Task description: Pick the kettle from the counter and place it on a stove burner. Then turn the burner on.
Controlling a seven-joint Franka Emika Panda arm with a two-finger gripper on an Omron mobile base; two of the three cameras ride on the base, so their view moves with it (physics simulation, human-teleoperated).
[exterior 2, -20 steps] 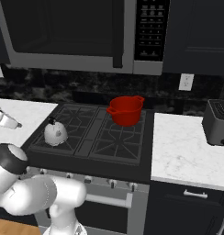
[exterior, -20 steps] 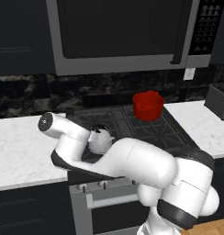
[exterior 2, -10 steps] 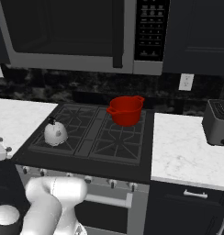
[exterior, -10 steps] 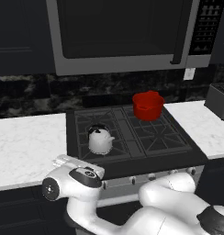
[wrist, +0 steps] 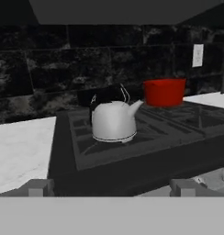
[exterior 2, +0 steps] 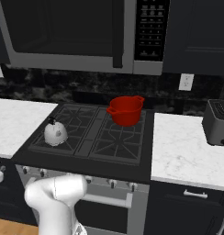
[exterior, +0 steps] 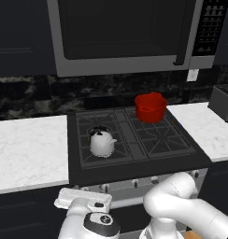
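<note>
The white kettle (exterior: 102, 143) (exterior 2: 54, 132) with its dark lid stands upright on the front-left stove burner (exterior: 99, 156), spout towards the red pot. In the hand view the kettle (wrist: 114, 121) sits straight ahead, about level with the camera. My gripper (exterior: 83, 199) hangs in front of the stove's front edge, about as high as the kettle and well apart from it. In the hand view the gripper (wrist: 110, 188) stands open, its fingertips (wrist: 38, 187) far apart with nothing between them. The white marble counter (exterior: 27, 149) runs to the left of the cooktop.
A red pot (exterior: 151, 107) (exterior 2: 126, 110) sits on the back-right burner. Knobs (exterior: 134, 183) (exterior 2: 111, 183) line the stove front. A toaster (exterior 2: 217, 121) stands on the right counter (exterior 2: 182, 151). A microwave (exterior: 120, 32) hangs over the cooktop.
My arm has drawn back to in front of the stove's front edge. The kettle and the red pot have stayed in place.
</note>
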